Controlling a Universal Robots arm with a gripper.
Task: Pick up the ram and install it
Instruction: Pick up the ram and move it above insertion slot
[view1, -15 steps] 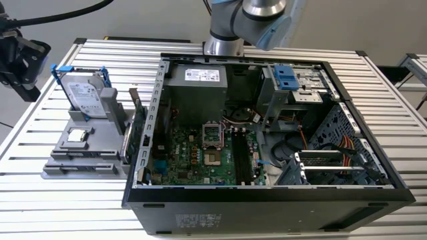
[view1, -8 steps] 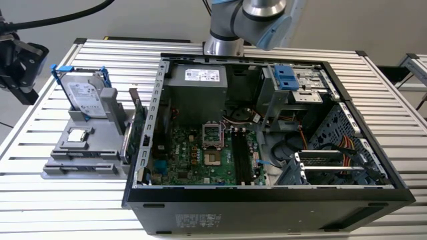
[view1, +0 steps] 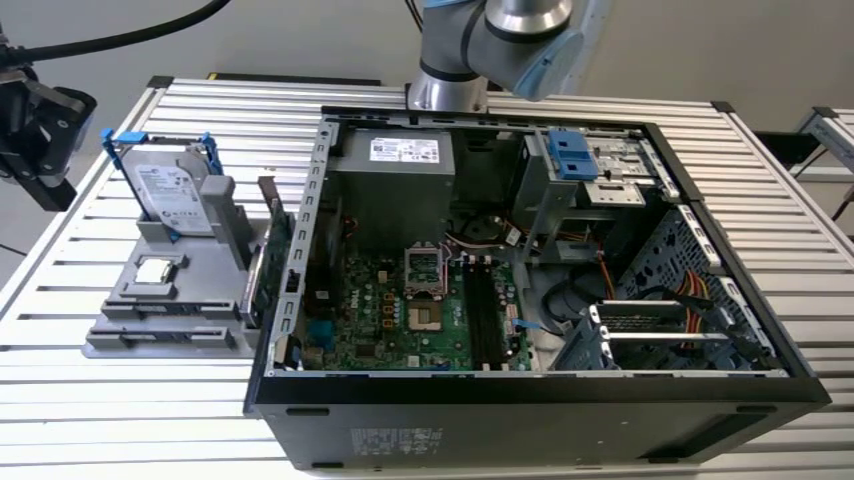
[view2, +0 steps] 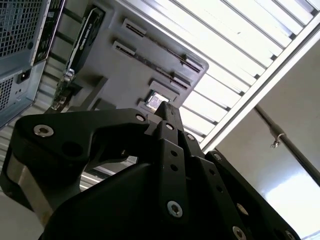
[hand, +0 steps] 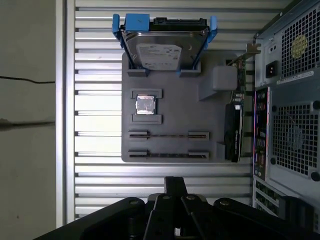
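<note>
The end effector (hand: 175, 182) is hovering with fingers pressed together, gripping nothing. The ram (hand: 167, 154) is sitting edge-up in the gray holder's (hand: 175, 100) slot nearest it on the tabletop (hand: 95, 165), clearly apart.

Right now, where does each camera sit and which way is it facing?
Exterior view: off the arm, above, looking down into the open computer case and the grey holder at the exterior view's left; the arm shows at the far side.
First wrist view: on the arm, looking straight down on the holder and hard drive; the gripper shows.
Second wrist view: on the arm, tilted, looking past the gripper at the holder.
Shared: both wrist views show gripper and holder.
</note>
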